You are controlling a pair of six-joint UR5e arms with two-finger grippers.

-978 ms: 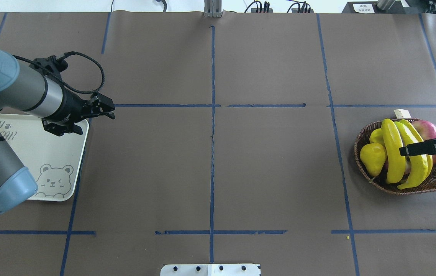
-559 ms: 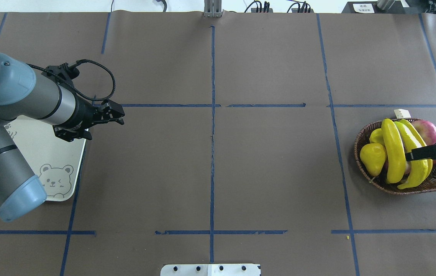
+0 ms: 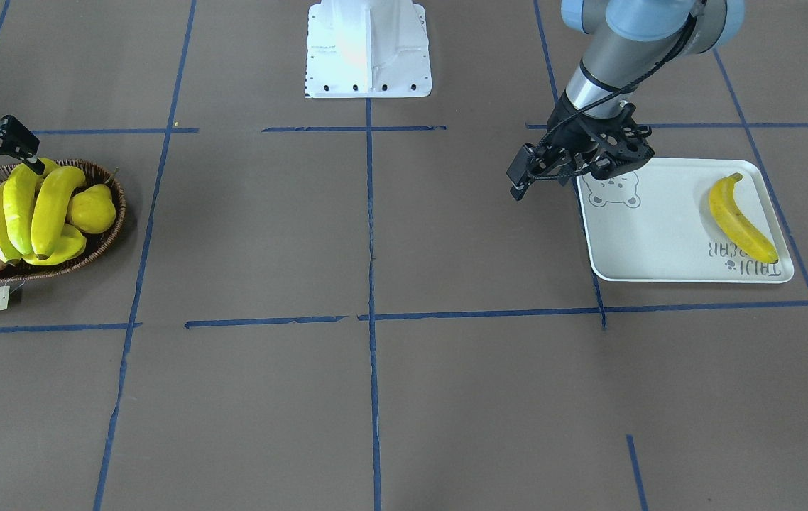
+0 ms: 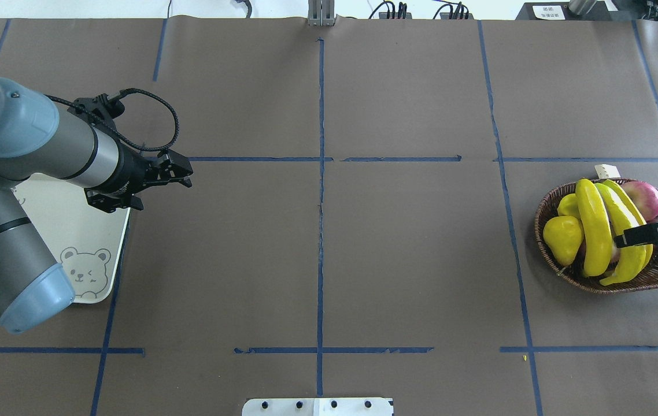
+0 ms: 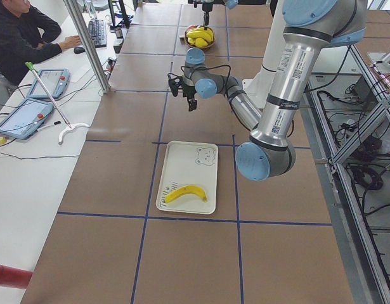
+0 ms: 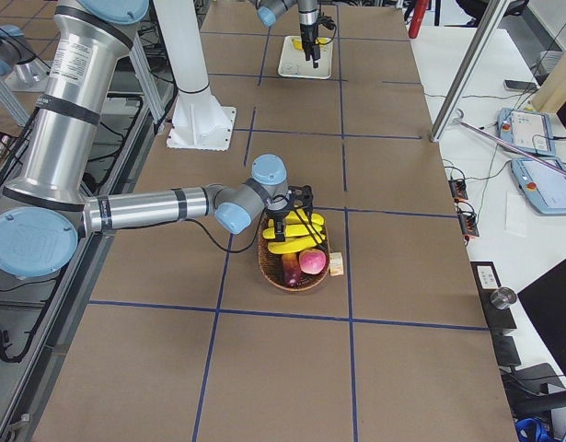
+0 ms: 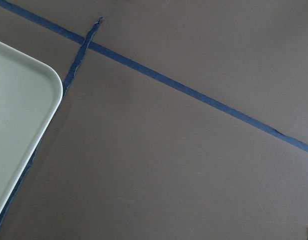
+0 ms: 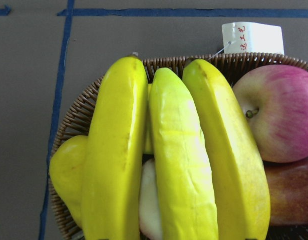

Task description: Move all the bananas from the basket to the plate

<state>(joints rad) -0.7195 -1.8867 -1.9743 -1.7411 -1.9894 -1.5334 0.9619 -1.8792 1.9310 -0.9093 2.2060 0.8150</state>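
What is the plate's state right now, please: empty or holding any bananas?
Holding one: a single banana lies flat on the plate, near one end. The rest of it is bare.

Silver-grey left arm [image 4: 69,151] with pale blue joint caps [image 4: 37,297], black gripper [image 4: 188,177] and braided black cable [image 4: 161,112]

On my table, brown paper [image 4: 410,260] is crossed by blue tape lines [image 4: 321,231]. A round red-and-pink apple [image 4: 644,196] rests against a dark maroon fruit [image 8: 289,195] (I cannot tell its kind). A plump yellow pear-shaped fruit [image 4: 562,238] lies apart from them. A white metal mounting plate [image 3: 368,50] sits across the middle line.
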